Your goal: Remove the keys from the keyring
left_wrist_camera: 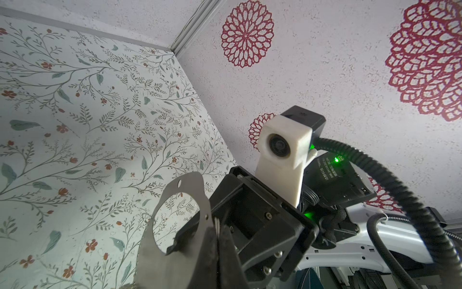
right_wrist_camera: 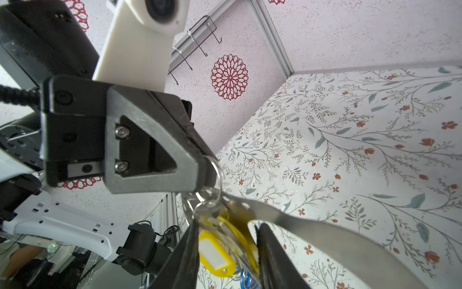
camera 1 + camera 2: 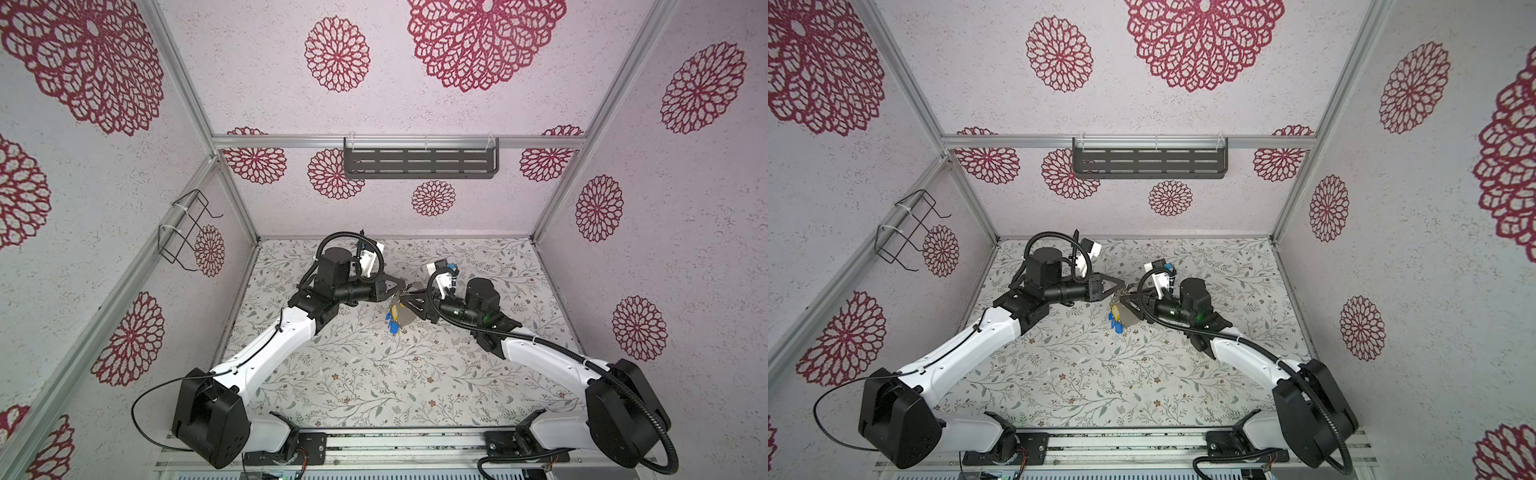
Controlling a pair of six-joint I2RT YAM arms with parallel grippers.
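Pale walls, red medallions; leaf-print tabletop; grey shelf.

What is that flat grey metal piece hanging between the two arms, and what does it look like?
The keyring is a thin, flat crescent of dull grey metal with small holes along its edge, held tilted off the table. Small silver rings hang from it, carrying yellow and blue keys. The left gripper is shut on one silver ring. The right gripper straddles the yellow tags, grip unclear.

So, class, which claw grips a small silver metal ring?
The left claw, shut on the small silver metal ring; the right claw stands open.
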